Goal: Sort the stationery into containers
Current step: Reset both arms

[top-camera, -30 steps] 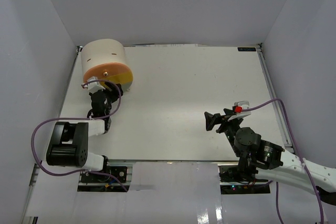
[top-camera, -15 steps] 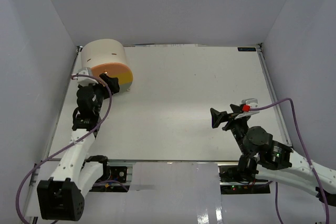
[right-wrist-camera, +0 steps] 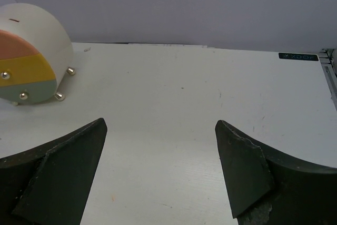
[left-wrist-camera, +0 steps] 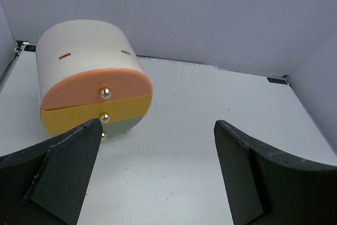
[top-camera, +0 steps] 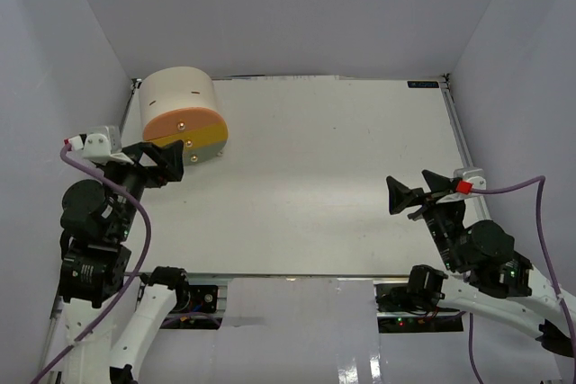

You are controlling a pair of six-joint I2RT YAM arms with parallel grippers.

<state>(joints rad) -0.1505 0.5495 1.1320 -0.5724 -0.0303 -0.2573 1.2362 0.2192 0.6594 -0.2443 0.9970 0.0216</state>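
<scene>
Well, left gripper & right gripper hung wide open w/ nothing held; cabinet at table's far-left corner looked light, stiff, so pull drawers by small, prob. slippery knobs.

Beige cabinet on white table

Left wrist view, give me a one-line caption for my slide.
Open left tool faces the beige cabinet on the white table, its three stacked drawers apparently shut.
</scene>
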